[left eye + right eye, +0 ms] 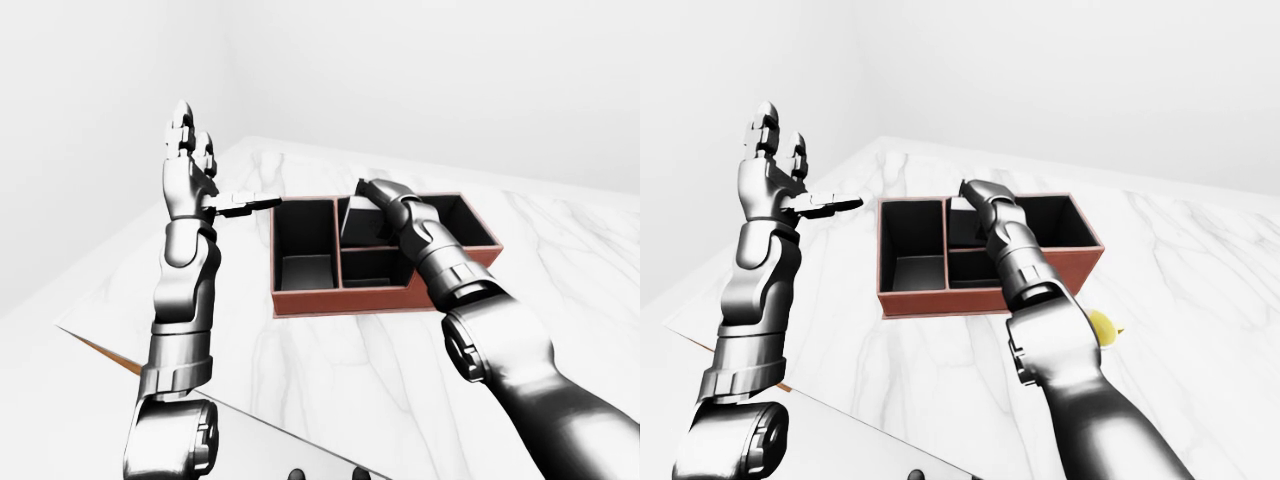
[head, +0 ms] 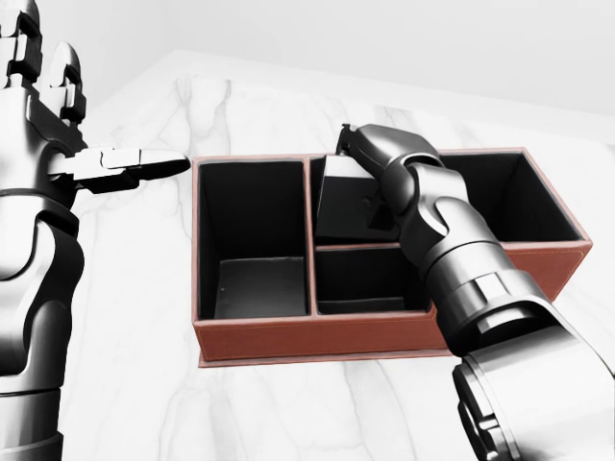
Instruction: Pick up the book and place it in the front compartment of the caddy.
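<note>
In the left-eye view, a reddish-brown caddy sat on the white marbled surface, its dark inside split into a tall compartment at the view's left and more compartments to the right. The right hand reached in from the lower right and lay over the upper middle compartment, on a dark book that stood tilted inside it, its top edge just above the rim. The left hand was raised well above the surface to the left of the caddy — two fingers upright and spread, a third pointing sideways toward the caddy's rim, holding nothing.

In the head view, the book showed as a flat grey slab leaning in the upper middle compartment, above a small empty compartment at the caddy's lower middle. The right hand sat against the book's upper right corner; its knuckles hid the fingers, so I cannot tell whether they were pinching the book or only resting on it. The left hand filled the view's left edge, one finger stretched level toward the caddy without touching it.

In the right-eye view, the same layout appeared from slightly further right — and a small yellow thing peeked out beside the right forearm, below the caddy's right end; too little showed to name it.
</note>
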`<state>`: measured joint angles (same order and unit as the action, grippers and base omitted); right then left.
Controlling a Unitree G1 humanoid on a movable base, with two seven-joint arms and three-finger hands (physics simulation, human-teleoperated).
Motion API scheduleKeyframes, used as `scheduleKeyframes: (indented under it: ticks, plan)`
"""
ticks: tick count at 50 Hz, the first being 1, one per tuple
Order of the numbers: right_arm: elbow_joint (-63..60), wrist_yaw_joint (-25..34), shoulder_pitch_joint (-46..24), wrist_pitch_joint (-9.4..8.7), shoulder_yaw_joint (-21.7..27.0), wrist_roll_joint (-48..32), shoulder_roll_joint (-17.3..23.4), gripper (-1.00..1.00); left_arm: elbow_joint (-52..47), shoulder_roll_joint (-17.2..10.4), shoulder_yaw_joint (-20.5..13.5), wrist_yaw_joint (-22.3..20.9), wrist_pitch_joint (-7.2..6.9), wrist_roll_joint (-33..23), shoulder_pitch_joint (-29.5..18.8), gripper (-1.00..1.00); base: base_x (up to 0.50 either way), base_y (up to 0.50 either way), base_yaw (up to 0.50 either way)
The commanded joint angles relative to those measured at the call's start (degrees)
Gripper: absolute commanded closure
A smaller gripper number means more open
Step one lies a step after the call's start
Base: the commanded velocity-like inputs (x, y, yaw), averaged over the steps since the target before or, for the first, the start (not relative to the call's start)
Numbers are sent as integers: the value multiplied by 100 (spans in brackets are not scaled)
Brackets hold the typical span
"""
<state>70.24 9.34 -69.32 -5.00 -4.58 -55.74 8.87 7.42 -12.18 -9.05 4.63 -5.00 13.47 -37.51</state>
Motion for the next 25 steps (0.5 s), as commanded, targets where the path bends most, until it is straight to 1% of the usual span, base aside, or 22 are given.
scheduleKeyframes:
  ticks: [1,2,17,25]
  plan:
    - [-114,-313,-115,0,86,-147,-8,100,-7,-5,-2,5,0,15,0,-100,0,0,0]
    - [-113,-394,-121,0,74,-174,-8,100,-16,-7,-2,7,0,17,-2,-100,0,0,0]
    - [-88,-608,-157,0,94,-217,-8,100,-53,-2,4,14,0,21,2,-100,0,0,0]
    - [62,-873,-79,0,53,-294,-61,100,-54,-6,-1,16,0,27,-3,-100,0,0,0]
